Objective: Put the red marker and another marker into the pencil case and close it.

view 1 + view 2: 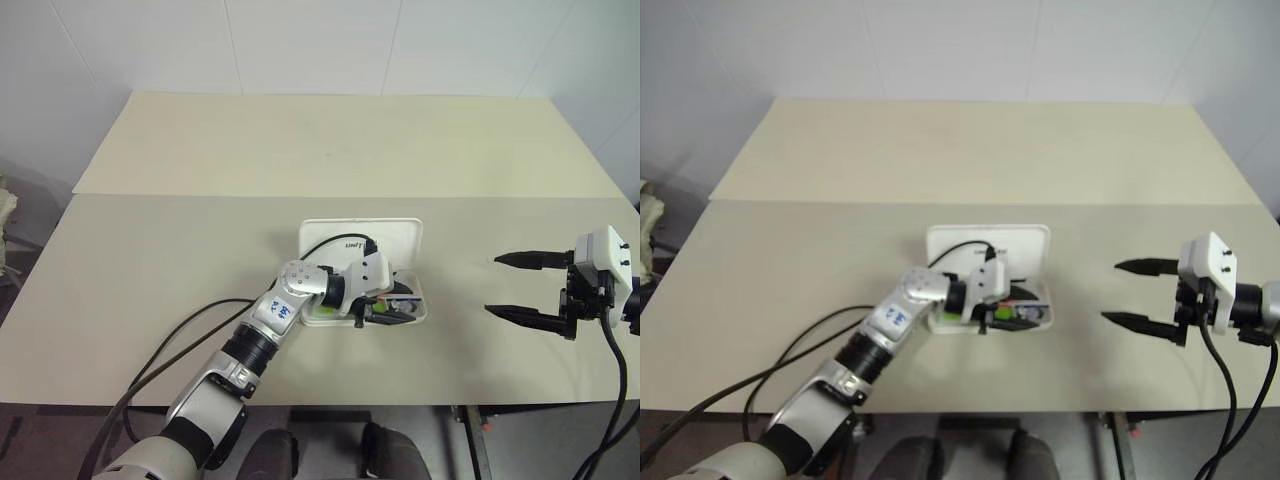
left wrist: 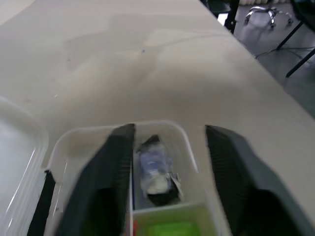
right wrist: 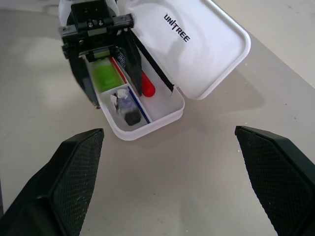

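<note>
Left gripper: I saw my left gripper low over the open pencil case, its two black fingers apart with nothing between them, one on either side of the tray's divider.
Right gripper: my right gripper hung over bare table well to the right of the case, jaws spread wide and empty.
Red marker: I found the red marker lying in the long tray compartment next to the hinge, its red end showing past the left fingers.
Another marker: the light green marker lay in the compartment on the other side of the divider, under the left gripper.
Small item: a dark, whitish object sat in the end compartment; I couldn't tell what it was.
Pencil case: lid was tipped back, UNITREE lettering facing up.
Table: the case stood near the front middle of the beige table.
</note>
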